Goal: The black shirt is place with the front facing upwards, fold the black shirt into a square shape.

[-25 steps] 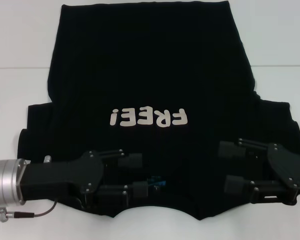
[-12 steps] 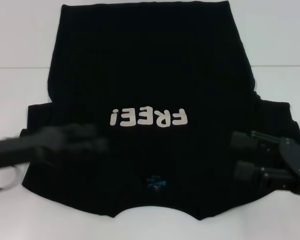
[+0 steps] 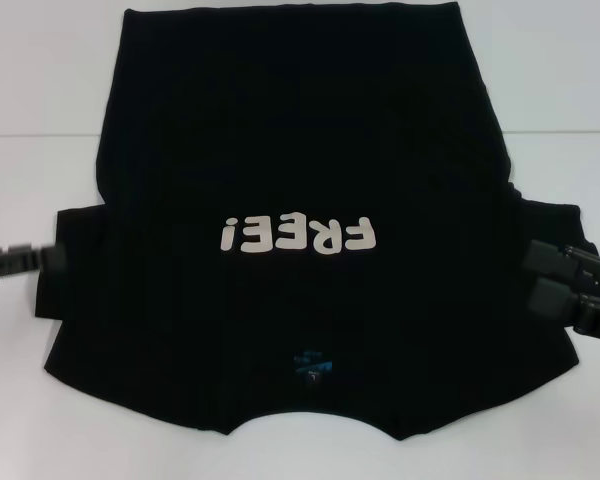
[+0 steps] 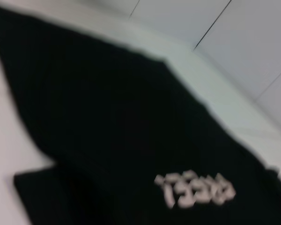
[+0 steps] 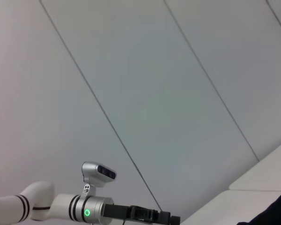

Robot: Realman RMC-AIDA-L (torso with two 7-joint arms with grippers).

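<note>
The black shirt [image 3: 300,150] lies flat on the white table, front up, with the white "FREE!" lettering [image 3: 298,236] across its middle and the blue neck label [image 3: 310,362] near the front edge. It also shows in the left wrist view [image 4: 107,131]. My left gripper [image 3: 48,262] is at the outer edge of the shirt's left sleeve, mostly out of frame. It also shows far off in the right wrist view [image 5: 145,215]. My right gripper [image 3: 532,277] is open and empty over the right sleeve's outer edge.
The white table [image 3: 40,100] extends to both sides of the shirt and behind it, with a thin seam line [image 3: 30,136] across it. A panelled grey wall [image 5: 154,93] fills the right wrist view.
Both grippers have moved outward from over the shirt's near part, the left one far to the left, the right one to the right. The shirt has not moved.
</note>
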